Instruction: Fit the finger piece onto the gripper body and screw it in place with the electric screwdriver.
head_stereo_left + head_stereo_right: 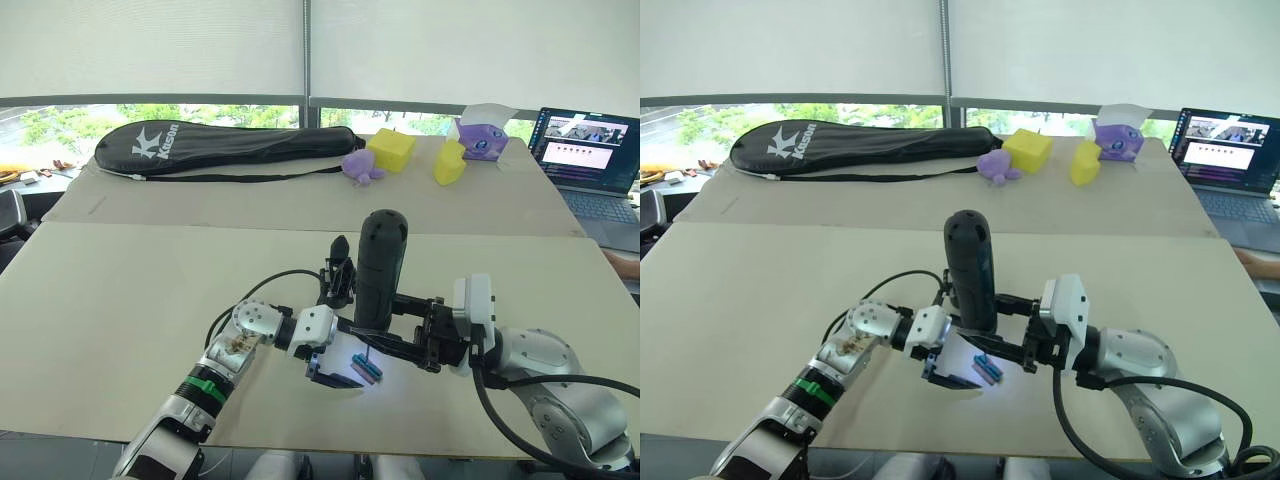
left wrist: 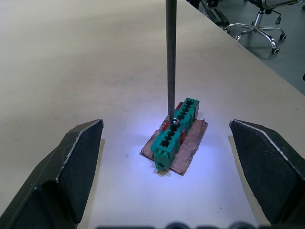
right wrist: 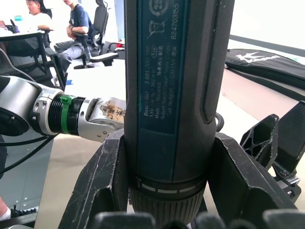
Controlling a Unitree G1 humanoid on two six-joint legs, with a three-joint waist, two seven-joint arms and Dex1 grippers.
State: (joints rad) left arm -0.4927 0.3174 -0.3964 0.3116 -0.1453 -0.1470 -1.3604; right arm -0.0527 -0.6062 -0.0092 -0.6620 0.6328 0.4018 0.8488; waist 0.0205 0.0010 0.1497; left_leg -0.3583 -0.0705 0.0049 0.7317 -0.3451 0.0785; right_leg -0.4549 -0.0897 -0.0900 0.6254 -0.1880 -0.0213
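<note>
My right gripper (image 3: 171,157) is shut on the electric screwdriver (image 1: 380,270), a thick black cylinder held upright over the near middle of the table. Its thin metal bit (image 2: 170,57) points straight down, and its tip rests on a small green block (image 2: 175,130) lying on a brown patch in the tool's white light. My left gripper (image 2: 166,126) stands open, with one finger on each side of the block and neither touching it. A black pointed part (image 1: 338,268) rises just behind the screwdriver; I cannot tell whether it is the gripper body. The finger piece is in view.
A black racket bag (image 1: 230,150), yellow blocks (image 1: 392,150) and purple toys (image 1: 482,138) line the far side of the table. A laptop (image 1: 590,150) stands at the far right, and a person's hand (image 1: 625,262) rests at the right edge. The near table edge is close.
</note>
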